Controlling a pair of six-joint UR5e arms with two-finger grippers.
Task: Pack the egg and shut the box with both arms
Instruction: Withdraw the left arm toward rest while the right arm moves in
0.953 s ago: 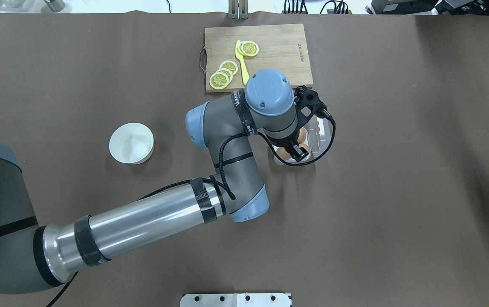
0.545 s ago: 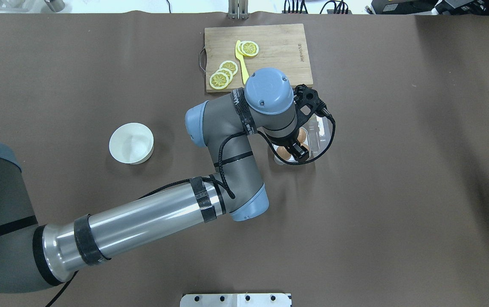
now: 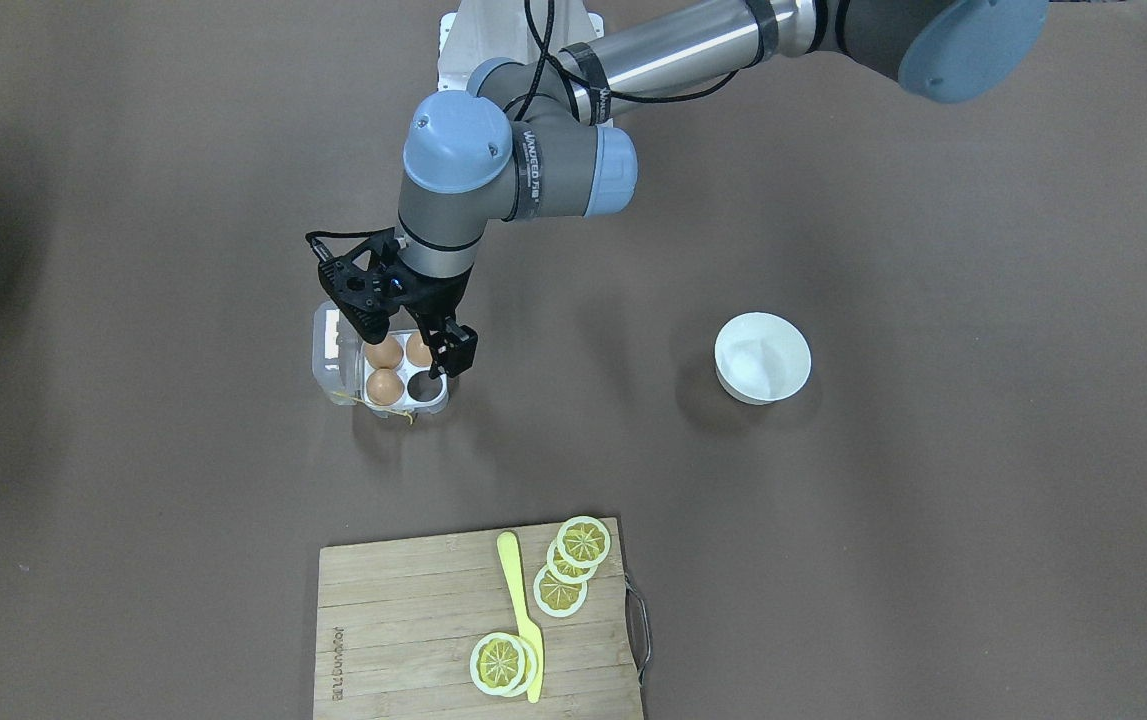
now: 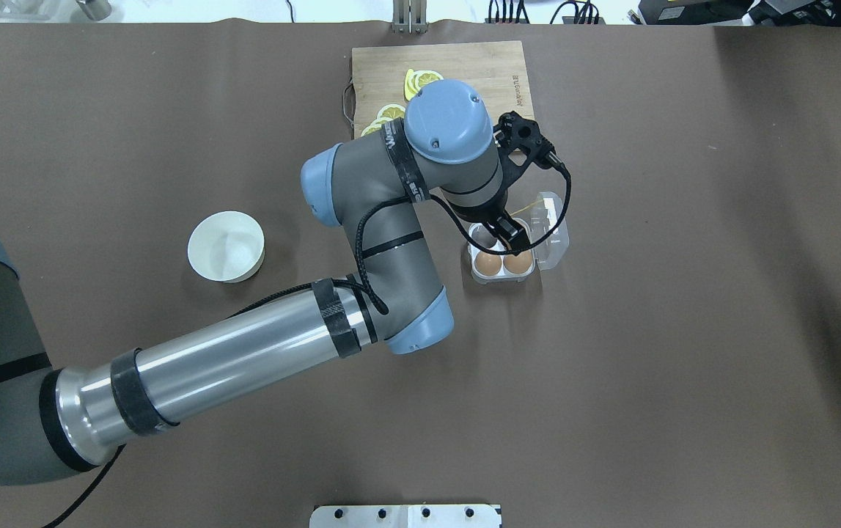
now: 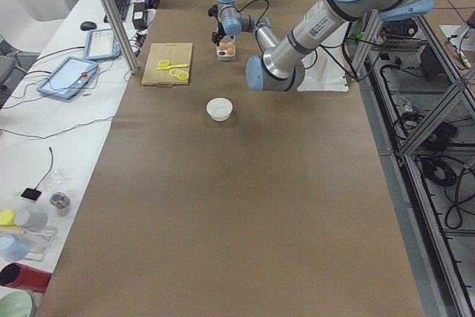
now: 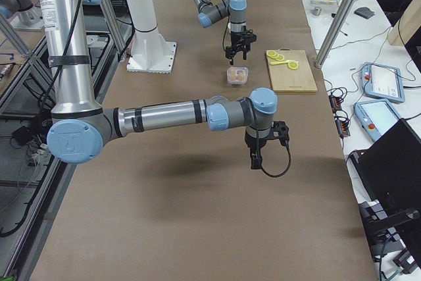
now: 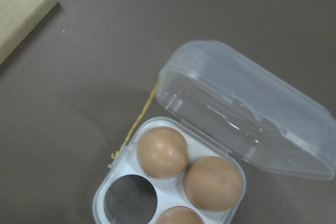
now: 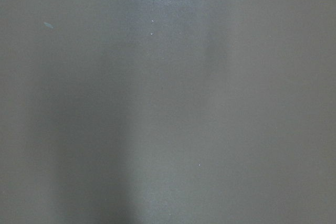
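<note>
The box (image 3: 421, 389) sits open on the brown table, its clear lid (image 7: 247, 108) folded back and a yellow string (image 7: 140, 121) at the hinge. Three brown eggs that look alike fill three cells (image 7: 162, 151) (image 7: 212, 182) (image 3: 385, 386), so I cannot single out the egg. One cell (image 7: 130, 199) is empty. My left gripper (image 3: 443, 362) hangs just above the box (image 4: 552, 235), open and holding nothing. My right gripper (image 6: 253, 160) hovers over bare table far from the box. It shows in the exterior right view, holding nothing, but I cannot tell whether it is open or closed.
A white bowl (image 4: 226, 246) stands left of the left arm's elbow. Beyond the box lies a wooden cutting board (image 3: 403, 620) with lemon slices (image 3: 583, 541) and a yellow knife (image 3: 521, 610). A white stand base (image 4: 405, 515) sits at the near edge.
The left arm has lifted and drawn back toward the cutting board. The two near eggs, earlier partly under the fingers, now show uncovered. The box has not moved.
</note>
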